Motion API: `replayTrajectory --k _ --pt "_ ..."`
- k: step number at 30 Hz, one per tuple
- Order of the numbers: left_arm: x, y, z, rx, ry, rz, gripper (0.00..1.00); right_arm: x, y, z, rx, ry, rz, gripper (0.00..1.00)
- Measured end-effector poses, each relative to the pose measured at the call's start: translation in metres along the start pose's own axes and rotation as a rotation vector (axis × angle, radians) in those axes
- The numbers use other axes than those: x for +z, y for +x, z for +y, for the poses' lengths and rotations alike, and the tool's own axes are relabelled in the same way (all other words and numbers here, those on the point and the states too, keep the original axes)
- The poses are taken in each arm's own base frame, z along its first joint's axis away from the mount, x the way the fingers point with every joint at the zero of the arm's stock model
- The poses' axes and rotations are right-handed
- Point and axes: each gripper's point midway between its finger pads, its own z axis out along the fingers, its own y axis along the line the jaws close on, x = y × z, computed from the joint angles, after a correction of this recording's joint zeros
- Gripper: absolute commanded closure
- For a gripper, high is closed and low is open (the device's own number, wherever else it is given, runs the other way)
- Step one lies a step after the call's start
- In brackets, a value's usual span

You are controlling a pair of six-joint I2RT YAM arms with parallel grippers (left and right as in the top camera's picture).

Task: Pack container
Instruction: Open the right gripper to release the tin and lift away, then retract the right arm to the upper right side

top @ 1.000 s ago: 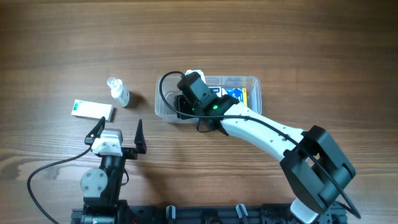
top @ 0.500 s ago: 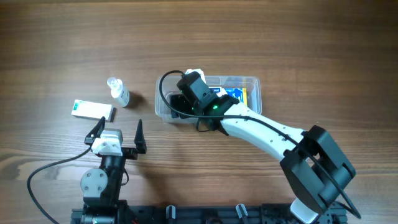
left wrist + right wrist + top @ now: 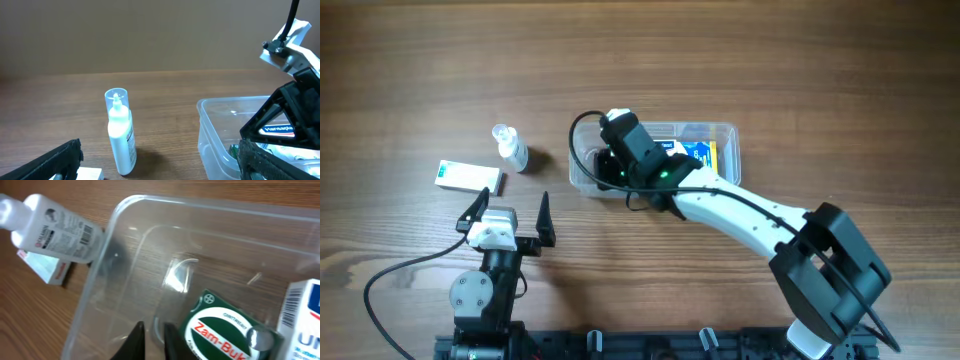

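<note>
The container [image 3: 728,150] is a clear tub at mid-table, also seen in the left wrist view [image 3: 215,135] and the right wrist view [image 3: 150,202]. Inside it lie a green Zam-Buk tin [image 3: 225,330] and a blue and white box [image 3: 695,152] [image 3: 302,315]. My right gripper [image 3: 605,170] [image 3: 152,330] hangs over the tub's left end, slightly open, with nothing between its tips. My left gripper [image 3: 512,200] [image 3: 157,160] stands open near the front edge, empty, facing a small clear bottle [image 3: 510,148] [image 3: 121,132].
A white and green box [image 3: 468,177] [image 3: 47,265] lies left of the bottle [image 3: 55,227], just ahead of my left gripper's left finger. The right arm's cable loops over the tub's left rim. Bare wood surrounds the group.
The right wrist has shifted slightly to the left over the tub's left end, and its jaws are slightly apart. The left arm, bottle and boxes have not moved.
</note>
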Motion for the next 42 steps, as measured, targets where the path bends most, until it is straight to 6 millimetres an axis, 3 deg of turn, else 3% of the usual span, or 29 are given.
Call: replayTrajectory --k 16,23,29,31,36,42 --pt "0.0 0.0 0.0 0.0 0.0 0.0 0.0 0.001 -0.001 0.009 -0.001 -0.044 -0.002 0.96" --pt "0.0 0.0 0.0 0.0 0.0 0.0 0.0 0.007 0.016 0.007 -0.003 -0.054 0.071 0.96" --pt "0.0 0.0 0.0 0.0 0.0 0.0 0.0 -0.004 0.037 -0.012 -0.019 0.017 0.23 0.96" --pt "0.0 0.0 0.0 0.0 0.0 0.0 0.0 -0.012 0.032 -0.012 -0.041 0.033 0.258 0.96" --pt "0.0 0.0 0.0 0.0 0.0 0.0 0.0 -0.027 -0.013 0.016 -0.118 -0.017 0.176 0.95" --pt "0.0 0.0 0.0 0.0 0.0 0.0 0.0 -0.031 -0.004 0.009 -0.23 0.002 0.223 0.95"
